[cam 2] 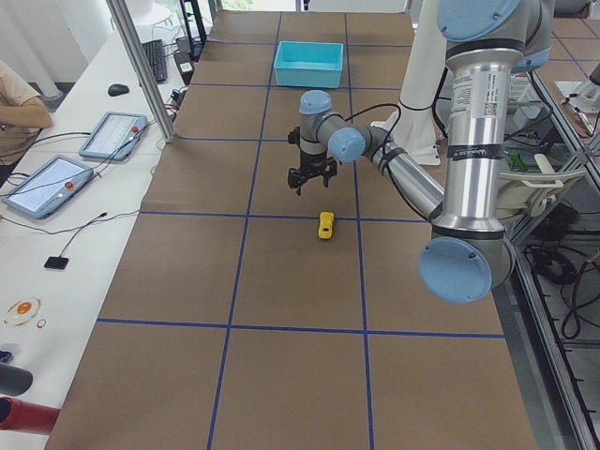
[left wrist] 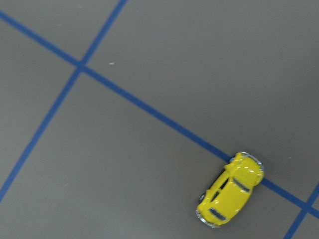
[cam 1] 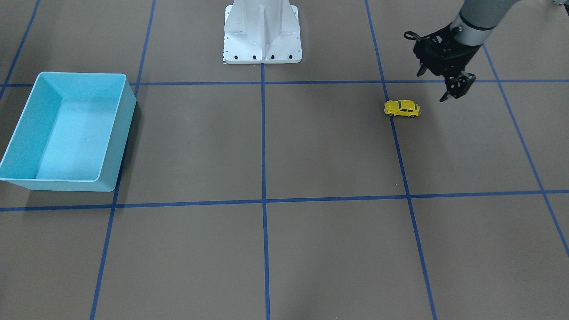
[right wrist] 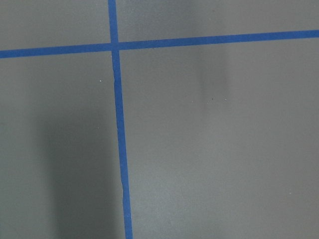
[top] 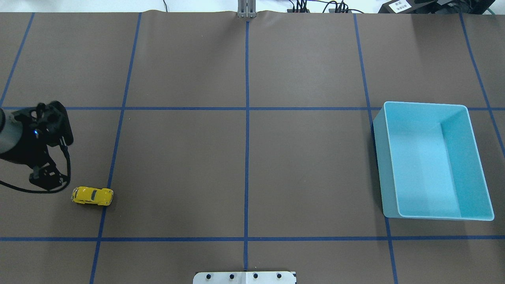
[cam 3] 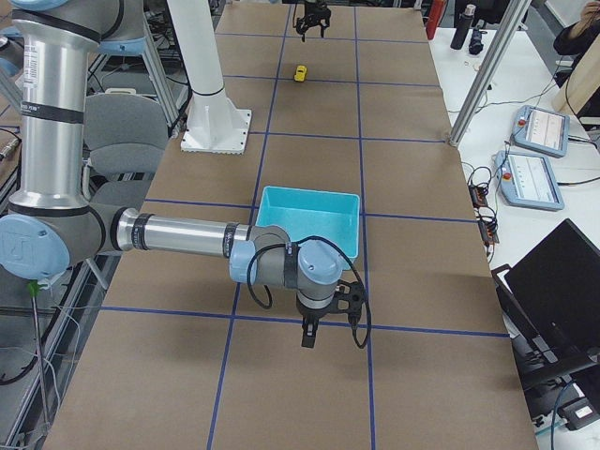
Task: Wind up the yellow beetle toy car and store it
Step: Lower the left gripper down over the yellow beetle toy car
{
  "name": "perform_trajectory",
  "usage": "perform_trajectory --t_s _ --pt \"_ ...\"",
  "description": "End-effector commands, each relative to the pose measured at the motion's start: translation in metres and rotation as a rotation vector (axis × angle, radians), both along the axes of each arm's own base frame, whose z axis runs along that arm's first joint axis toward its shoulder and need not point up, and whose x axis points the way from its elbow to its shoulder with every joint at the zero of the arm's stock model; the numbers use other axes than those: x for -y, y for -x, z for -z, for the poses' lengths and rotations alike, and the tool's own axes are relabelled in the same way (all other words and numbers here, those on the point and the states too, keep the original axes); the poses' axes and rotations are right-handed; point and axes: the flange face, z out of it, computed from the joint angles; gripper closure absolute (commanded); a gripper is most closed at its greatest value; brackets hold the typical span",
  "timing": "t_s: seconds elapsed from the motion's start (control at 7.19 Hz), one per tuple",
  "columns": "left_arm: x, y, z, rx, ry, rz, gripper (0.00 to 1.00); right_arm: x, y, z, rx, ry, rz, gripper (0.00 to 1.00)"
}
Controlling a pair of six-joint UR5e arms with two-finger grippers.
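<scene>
The yellow beetle toy car (cam 1: 402, 108) stands on its wheels on the brown table, on a blue tape line. It also shows in the overhead view (top: 92, 196), the left side view (cam 2: 325, 225) and the left wrist view (left wrist: 230, 189). My left gripper (cam 1: 433, 86) hovers above the table just beside the car, apart from it, with its fingers spread and empty. It also shows in the overhead view (top: 47, 179). My right gripper (cam 3: 323, 323) shows only in the right side view, high over the table past the bin. It is open.
An empty light-blue bin (top: 378, 157) sits on the robot's right side, far from the car; in the front-facing view its wall (cam 1: 120, 133) is at the left. The white robot base (cam 1: 262, 40) stands at the table's robot-side edge. Blue tape lines grid the table.
</scene>
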Motion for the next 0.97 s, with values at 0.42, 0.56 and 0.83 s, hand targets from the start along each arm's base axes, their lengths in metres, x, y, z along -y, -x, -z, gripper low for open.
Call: perform_trajectory --t_s 0.42,0.56,0.83 --pt "-0.096 -0.078 0.012 0.295 -0.193 -0.268 0.0 0.002 0.0 0.003 -0.003 -0.002 -0.004 0.0" --pt "-0.091 -0.084 0.012 0.336 -0.221 -0.303 0.0 0.002 0.0 0.003 -0.003 -0.005 -0.003 0.0" --pt "-0.081 -0.096 0.006 0.424 -0.241 -0.369 0.0 0.0 0.001 -0.004 0.003 0.017 -0.006 0.0"
